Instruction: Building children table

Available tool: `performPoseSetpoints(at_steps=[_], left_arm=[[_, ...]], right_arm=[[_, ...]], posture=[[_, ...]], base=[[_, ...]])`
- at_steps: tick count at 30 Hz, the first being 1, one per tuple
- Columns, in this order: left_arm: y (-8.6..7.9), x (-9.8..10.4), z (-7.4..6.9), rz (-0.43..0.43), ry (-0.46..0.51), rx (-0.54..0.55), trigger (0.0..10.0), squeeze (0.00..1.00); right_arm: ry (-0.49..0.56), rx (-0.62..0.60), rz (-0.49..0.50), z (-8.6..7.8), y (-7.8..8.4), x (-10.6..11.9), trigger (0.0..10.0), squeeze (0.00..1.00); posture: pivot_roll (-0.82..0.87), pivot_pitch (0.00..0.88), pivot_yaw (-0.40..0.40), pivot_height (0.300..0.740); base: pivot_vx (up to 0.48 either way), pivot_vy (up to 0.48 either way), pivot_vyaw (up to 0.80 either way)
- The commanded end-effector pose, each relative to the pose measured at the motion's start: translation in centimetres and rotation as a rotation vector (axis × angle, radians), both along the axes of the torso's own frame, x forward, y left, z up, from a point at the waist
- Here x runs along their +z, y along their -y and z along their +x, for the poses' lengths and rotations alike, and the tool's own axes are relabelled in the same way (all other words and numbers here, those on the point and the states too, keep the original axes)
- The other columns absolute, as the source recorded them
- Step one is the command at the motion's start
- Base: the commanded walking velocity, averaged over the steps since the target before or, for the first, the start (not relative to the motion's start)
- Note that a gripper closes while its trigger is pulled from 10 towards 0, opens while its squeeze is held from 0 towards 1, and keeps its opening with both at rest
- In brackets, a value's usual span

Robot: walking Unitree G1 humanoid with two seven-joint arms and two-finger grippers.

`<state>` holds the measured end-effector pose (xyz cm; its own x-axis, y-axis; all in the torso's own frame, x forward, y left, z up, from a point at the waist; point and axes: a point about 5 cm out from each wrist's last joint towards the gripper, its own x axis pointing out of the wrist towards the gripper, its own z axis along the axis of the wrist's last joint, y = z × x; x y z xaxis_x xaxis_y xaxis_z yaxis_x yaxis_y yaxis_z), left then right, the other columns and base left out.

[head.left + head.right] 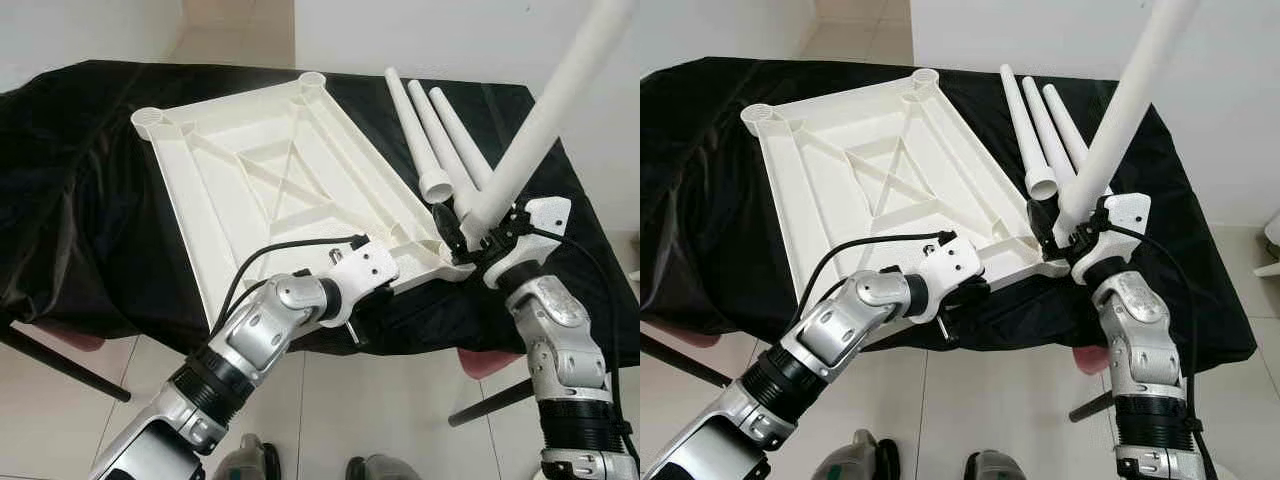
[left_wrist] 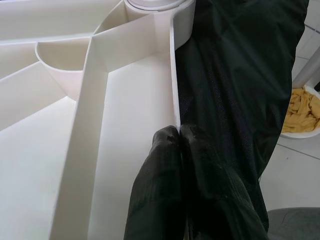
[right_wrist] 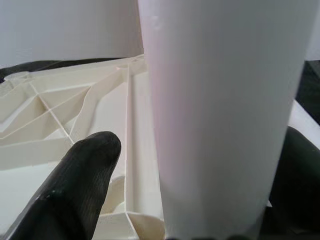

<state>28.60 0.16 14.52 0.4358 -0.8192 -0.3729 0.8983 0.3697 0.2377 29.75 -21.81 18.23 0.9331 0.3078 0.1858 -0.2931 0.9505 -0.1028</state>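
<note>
**Leg between open fingers at the near corner socket while the tabletop edge is pinned**

Lower centre of the head views, the left gripper (image 1: 352, 322) is pinched closed on the near rim of the white tabletop (image 1: 270, 190); the left wrist view shows its two black fingertips (image 2: 167, 145) pressed together over the thin edge wall, with black cloth (image 2: 235, 75) beside it. At lower right, the right gripper (image 1: 478, 240) is open around a white table leg (image 1: 545, 125) near its lower end, one finger (image 3: 75, 185) on each side of the tube, the leg tilted up toward the upper right corner of the frame and its foot at the tabletop's near right corner.

The tabletop lies upside down, ribs up, across the middle of the black-draped table (image 1: 80, 180). Three spare legs (image 1: 435, 135) lie side by side just beyond the right gripper, in the upper right.

The plastic looks light, stiff and smooth, so the round leg may slip or twist in the fingers; a hold low on the tube, close to the socket, should give the best control. The rim is thin but braced by ribs.
</note>
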Motion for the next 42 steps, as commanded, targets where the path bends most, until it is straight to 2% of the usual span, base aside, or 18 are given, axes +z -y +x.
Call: performPoseSetpoints(at_steps=[1, 12, 19, 27, 29, 40, 42], left_arm=[[-1.1, -1.5, 0.3, 0.069, -0.045, 0.052, 10.0, 0.00], [-1.0, -1.2, 0.2, 0.063, -0.042, 0.044, 10.0, 0.00], [-0.8, -0.9, 0.3, 0.057, -0.033, 0.036, 10.0, 0.00], [-0.7, -0.8, 0.1, 0.055, -0.031, 0.027, 10.0, 0.00], [-0.6, -0.8, 0.1, 0.054, -0.029, 0.026, 10.0, 0.00], [-0.6, -0.7, 0.1, 0.051, -0.027, 0.033, 10.0, 0.00], [-0.7, -0.7, 0.1, 0.048, -0.026, 0.036, 10.0, 0.00]], right_arm=[[-0.043, -0.012, -0.001, -0.3, 1.4, -0.8, 10.0, 0.00], [-0.064, 0.020, -0.030, -0.2, 2.2, -1.3, 10.0, 0.00], [-0.088, 0.097, -0.027, 0.8, 1.7, -2.1, 10.0, 0.00], [-0.083, 0.103, -0.026, 1.6, 1.7, -2.2, 10.0, 0.00], [-0.075, 0.110, -0.037, 2.1, 1.6, -2.1, 0.0, 0.00], [-0.071, 0.122, -0.053, 2.1, 1.7, -2.0, 0.0, 0.00], [-0.074, 0.072, -0.055, 2.0, 2.0, -2.1, 0.0, 0.00]], posture=[[-0.05, 0.104, 0.036, 0.740], [-0.05, 0.099, 0.039, 0.740], [-0.05, 0.088, 0.044, 0.740], [-0.04, 0.086, 0.042, 0.740], [-0.04, 0.087, 0.035, 0.740], [-0.03, 0.088, 0.030, 0.740], [-0.03, 0.092, 0.026, 0.740]], base=[[0.000, 0.000, 0.00], [0.000, 0.000, 0.00], [0.000, 0.000, 0.00], [0.000, 0.000, 0.00], [0.000, 0.000, 0.00], [0.000, 0.000, 0.00], [0.000, 0.000, 0.00]])
